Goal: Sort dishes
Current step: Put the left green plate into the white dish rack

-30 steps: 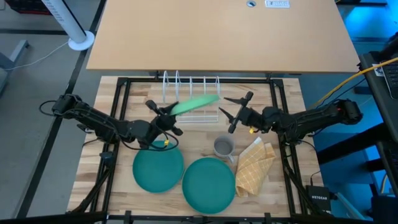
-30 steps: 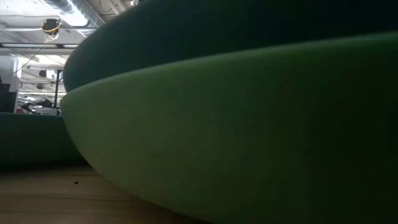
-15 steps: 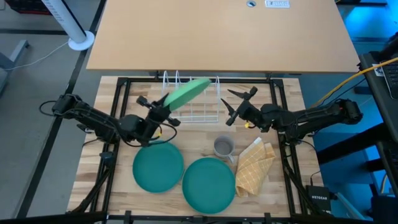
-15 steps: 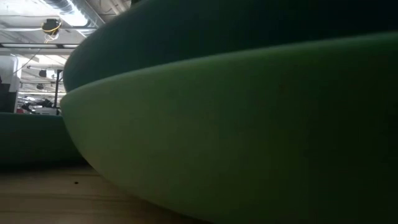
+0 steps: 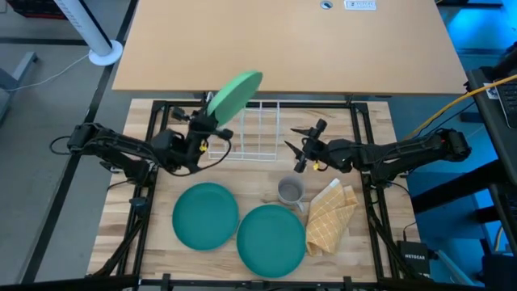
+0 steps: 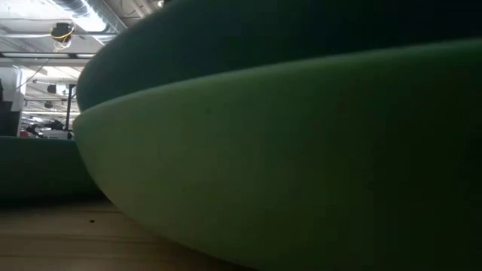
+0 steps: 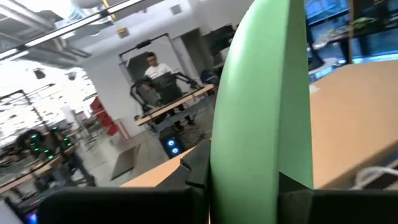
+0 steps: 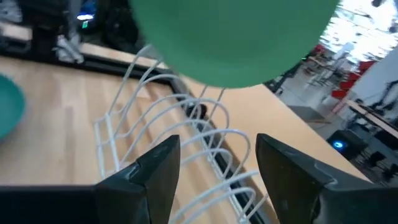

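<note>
My left gripper point(image 5: 203, 128) is shut on a light green plate point(image 5: 234, 93), which it holds over the left end of the white wire rack point(image 5: 246, 136). In the left wrist view this plate point(image 7: 261, 106) shows edge-on. My right gripper point(image 5: 305, 149) is open, hovering just right of the rack; its wrist view shows the plate point(image 8: 236, 37) above the rack wires point(image 8: 174, 124). Two teal plates point(image 5: 205, 215) point(image 5: 271, 240) lie flat on the table near its near edge. My left gripper pinches the light green plate by its rim point(image 7: 249, 177), one finger point(image 7: 198, 167) on each face. The fingers come from the table's left, slanting upward. The plate is lifted clear, standing nearly on edge and tilted, above the rack's left end.
A small grey cup point(image 5: 290, 191) stands right of the teal plates, with a tan waffle cloth point(image 5: 329, 214) beside it. A large wooden board point(image 5: 283, 44) lies beyond the rack. One plate's underside point(image 6: 301, 158) fills the low view. Bare table shows between rack and plates.
My left gripper has moved up and toward the table's far-left, carrying the light green plate from over the rack's middle to over its left end. The plate has turned, still standing nearly on edge.
</note>
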